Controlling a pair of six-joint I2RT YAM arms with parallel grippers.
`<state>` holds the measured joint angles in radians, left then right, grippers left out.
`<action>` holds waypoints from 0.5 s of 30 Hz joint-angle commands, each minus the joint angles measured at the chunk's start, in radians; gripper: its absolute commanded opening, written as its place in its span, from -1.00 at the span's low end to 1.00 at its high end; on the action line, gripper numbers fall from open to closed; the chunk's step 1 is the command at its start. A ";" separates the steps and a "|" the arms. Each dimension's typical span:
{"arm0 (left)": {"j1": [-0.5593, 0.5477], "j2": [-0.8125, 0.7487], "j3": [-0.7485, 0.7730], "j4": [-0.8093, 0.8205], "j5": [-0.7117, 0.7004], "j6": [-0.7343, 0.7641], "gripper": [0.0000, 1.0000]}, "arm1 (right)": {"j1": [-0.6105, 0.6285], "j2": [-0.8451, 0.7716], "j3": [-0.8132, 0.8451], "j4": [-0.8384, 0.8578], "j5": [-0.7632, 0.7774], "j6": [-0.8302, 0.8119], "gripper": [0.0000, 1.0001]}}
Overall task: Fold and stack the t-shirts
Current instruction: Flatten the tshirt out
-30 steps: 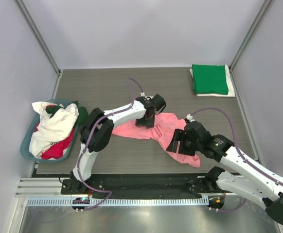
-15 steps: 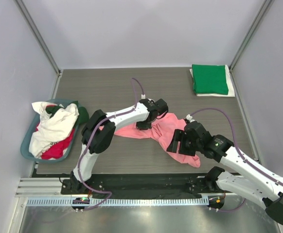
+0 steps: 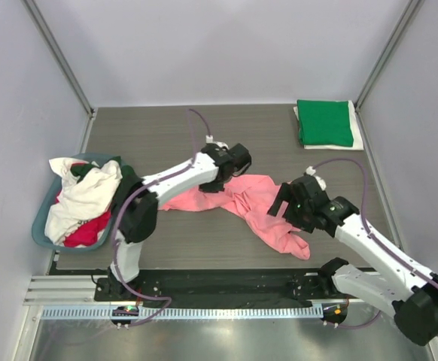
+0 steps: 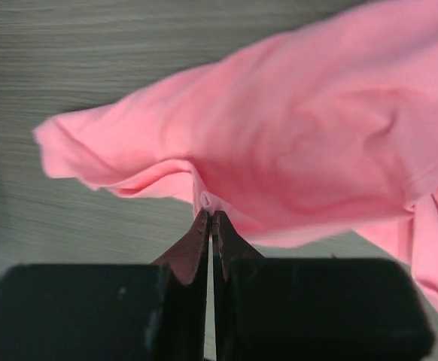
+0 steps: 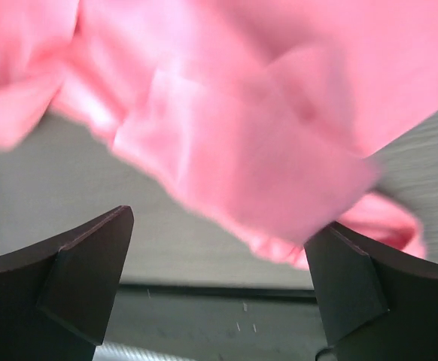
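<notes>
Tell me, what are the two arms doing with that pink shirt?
Left gripper shut on edge of pink shirt. Right gripper open over its near end, holding nothing. Shirt crumpled, not yet folded. Nothing blocking.

The salmon-pink shirt [image 5: 226, 113] is blurred and runs off the right wrist view's top edge.

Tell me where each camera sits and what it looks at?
Top camera: high behind the arms, looking down at the table; both arms show.
Left wrist: on that wrist, looking along the shut left gripper pinching the pink shirt.
Right wrist: on that wrist, looking past the open right gripper.
Shared: all see that shirt.
</notes>
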<state>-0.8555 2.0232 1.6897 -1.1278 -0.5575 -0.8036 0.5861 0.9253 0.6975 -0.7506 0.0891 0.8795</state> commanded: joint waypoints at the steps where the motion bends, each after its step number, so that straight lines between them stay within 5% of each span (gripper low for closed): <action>1: 0.078 -0.236 -0.024 -0.050 -0.081 0.001 -1.00 | -0.170 0.055 0.056 0.007 0.061 0.030 0.99; 7: 0.182 -0.424 -0.154 -0.023 -0.053 0.041 -1.00 | -0.426 0.115 0.019 0.005 0.095 0.079 0.99; 15: 0.211 -0.486 -0.260 0.016 -0.009 0.053 -1.00 | -0.624 0.133 -0.138 0.131 0.086 0.058 0.70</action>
<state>-0.6514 1.5494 1.4513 -1.1343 -0.5724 -0.7666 0.0048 1.0412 0.5804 -0.6964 0.1509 0.9493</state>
